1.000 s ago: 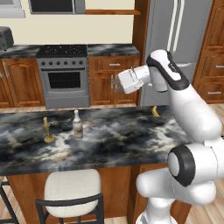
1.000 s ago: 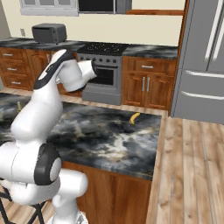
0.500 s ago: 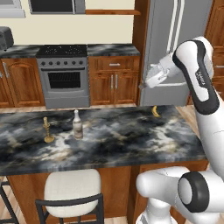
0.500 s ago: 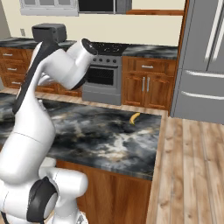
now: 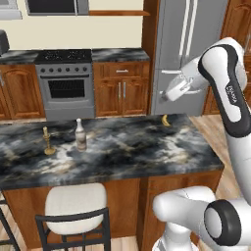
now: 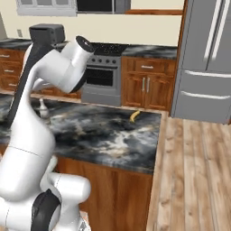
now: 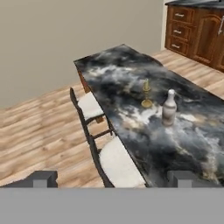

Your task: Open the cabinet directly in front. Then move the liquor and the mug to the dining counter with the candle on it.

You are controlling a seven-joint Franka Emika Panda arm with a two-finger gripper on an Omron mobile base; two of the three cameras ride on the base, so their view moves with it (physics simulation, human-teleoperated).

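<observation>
On the marbled table [image 5: 127, 147], the liquor [image 5: 80, 134] stands upright just beside the candle [image 5: 48, 142]. High above its far right end, the gripper [image 7: 111, 178] hangs empty, fingers [image 7: 41, 178] spread wide apart.

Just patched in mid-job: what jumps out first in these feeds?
The long marbled dining counter dominates, with the liquor standing upright beside the candle near its left end and a banana lying at its far right edge. Above the right end, the white arm is swung up high in front of the grey fridge, and the gripper is open and empty.
</observation>
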